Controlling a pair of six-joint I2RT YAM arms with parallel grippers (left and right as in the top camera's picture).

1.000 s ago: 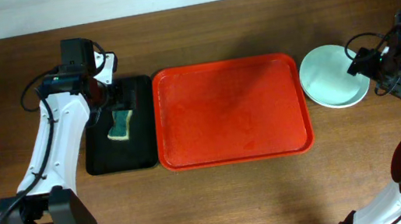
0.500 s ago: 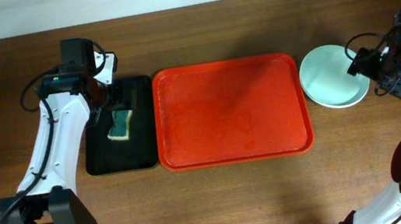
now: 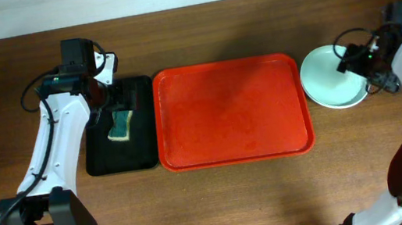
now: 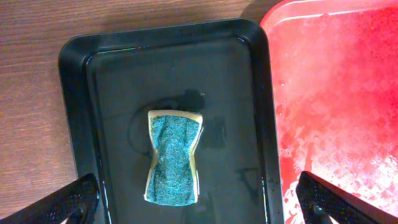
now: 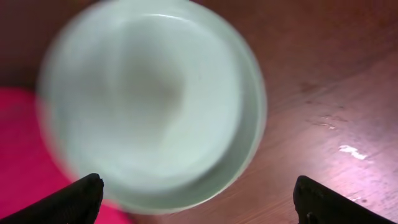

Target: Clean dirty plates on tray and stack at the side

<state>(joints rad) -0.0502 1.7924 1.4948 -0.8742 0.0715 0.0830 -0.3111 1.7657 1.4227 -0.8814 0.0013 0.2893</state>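
Observation:
The red tray (image 3: 232,112) lies mid-table with nothing on it; its left part shows in the left wrist view (image 4: 336,93). A stack of plates with the pale mint one on top (image 3: 330,78) stands on the wood right of the tray; it fills the right wrist view (image 5: 149,99), blurred. My right gripper (image 3: 352,64) hangs open and empty over the stack's right side. My left gripper (image 3: 109,102) is open and empty above a green sponge (image 4: 174,155) in the black tray (image 4: 112,74).
The black tray (image 3: 118,128) sits against the red tray's left edge, with the sponge (image 3: 120,125) in it. Bare wooden table lies in front of both trays and right of the plates (image 5: 323,112).
My right arm has shifted up and left, bringing the gripper further over the plate stack. The left arm, sponge and trays have not moved.

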